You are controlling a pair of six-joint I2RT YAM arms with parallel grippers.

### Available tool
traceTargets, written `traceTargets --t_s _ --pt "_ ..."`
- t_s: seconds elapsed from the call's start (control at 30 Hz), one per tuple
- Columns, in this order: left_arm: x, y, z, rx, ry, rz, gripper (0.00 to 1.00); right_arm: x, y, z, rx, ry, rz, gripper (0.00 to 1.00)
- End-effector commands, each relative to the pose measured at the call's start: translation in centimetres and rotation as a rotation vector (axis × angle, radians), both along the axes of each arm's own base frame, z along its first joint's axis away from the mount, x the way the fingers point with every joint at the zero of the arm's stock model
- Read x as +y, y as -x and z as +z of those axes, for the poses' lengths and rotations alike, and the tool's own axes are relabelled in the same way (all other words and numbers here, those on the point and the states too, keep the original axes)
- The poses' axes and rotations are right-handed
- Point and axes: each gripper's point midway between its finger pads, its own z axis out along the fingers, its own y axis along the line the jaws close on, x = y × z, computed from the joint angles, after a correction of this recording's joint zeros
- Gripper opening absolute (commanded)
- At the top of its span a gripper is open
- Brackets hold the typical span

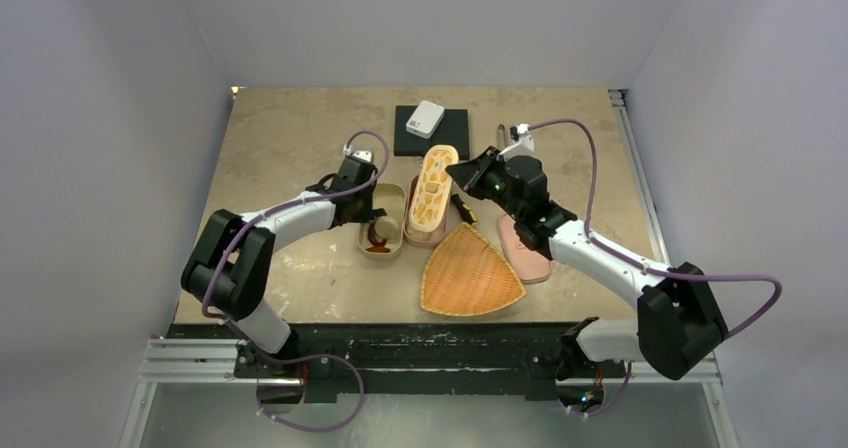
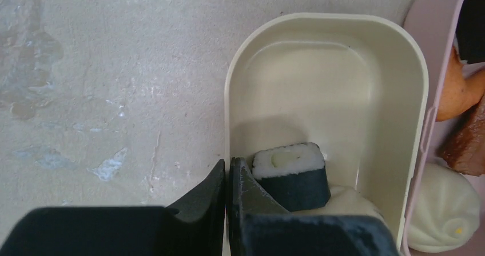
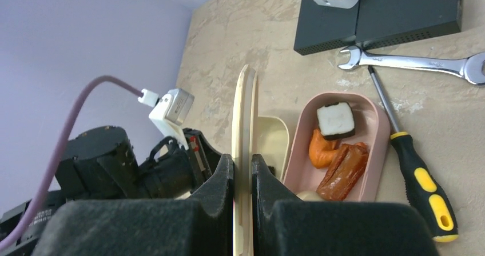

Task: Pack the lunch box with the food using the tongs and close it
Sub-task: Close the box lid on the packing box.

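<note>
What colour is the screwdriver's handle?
The screwdriver handle is yellow and black, clearest in the right wrist view.

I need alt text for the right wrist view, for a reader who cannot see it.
The right claw is shut on a thin cream lid, seen edge-on. Beside it, a pink lunch box holds a sushi piece, an orange bit and a brown sausage.

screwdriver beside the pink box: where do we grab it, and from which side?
Take the screwdriver by its yellow-and-black handle, straight down from above, fingers closing across its width. It lies flat on the table; the handle is its thickest part, the shaft thin. The pink box sits close beside the handle's shaft end, so the butt end probably gives more room.
</note>
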Motion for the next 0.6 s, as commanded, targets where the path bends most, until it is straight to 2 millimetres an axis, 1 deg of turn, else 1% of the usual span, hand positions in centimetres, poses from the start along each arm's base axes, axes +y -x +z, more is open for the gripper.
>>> traceTargets --t_s 0.0,0.03,0.1,0.13,0.2,0.23,0.27,0.33,0.43,0.5,0.57 --pt "-1.7 -0.2 0.6 0.037 0.085 -0.03 0.0 1.9 -0.4 3.5 -0.093 -0.039 0.091 0.0" --pt "-1.7 -0.3 0.8 0.033 0.087 -0.031 0.03 2.5 -0.4 3.2 -0.082 -0.04 0.116 0.0" --pt "-1.5 -0.4 1.2 0.026 0.089 -0.031 0.19 3.6 -0.3 2.6 -0.065 -0.056 0.166 0.0" --pt "-1.5 -0.5 1.5 0.018 0.092 -0.031 0.29 4.2 -0.2 2.3 -0.058 -0.067 0.191 0.0" --pt "-1.0 -0.7 2.5 -0.003 0.096 -0.025 0.4 5.6 0.2 1.8 -0.041 -0.087 0.238 0.0" --pt "-0.5 -0.9 3.1 -0.02 0.096 -0.012 0.44 6.3 0.4 1.7 -0.039 -0.099 0.257 0.0" --pt "-0.1 -0.9 3.7 -0.036 0.099 -0.006 0.47 7.0 0.7 1.7 -0.037 -0.113 0.279 0.0" --pt "1.3 -1.3 5.5 -0.088 0.094 0.026 0.53 8.5 1.1 1.4 -0.025 -0.137 0.324 0.0" --pt "3.3 -1.6 8.5 -0.184 0.057 0.072 0.58 10.5 1.3 0.6 0.0 -0.15 0.368 0.0" --pt "3.9 -1.6 10.3 -0.243 0.055 0.082 0.61 11.5 1.3 0.1 0.013 -0.172 0.393 0.0" --pt "4.1 -1.4 11.5 -0.282 0.064 0.078 0.63 12.1 1.2 -0.3 0.03 -0.196 0.408 0.0"
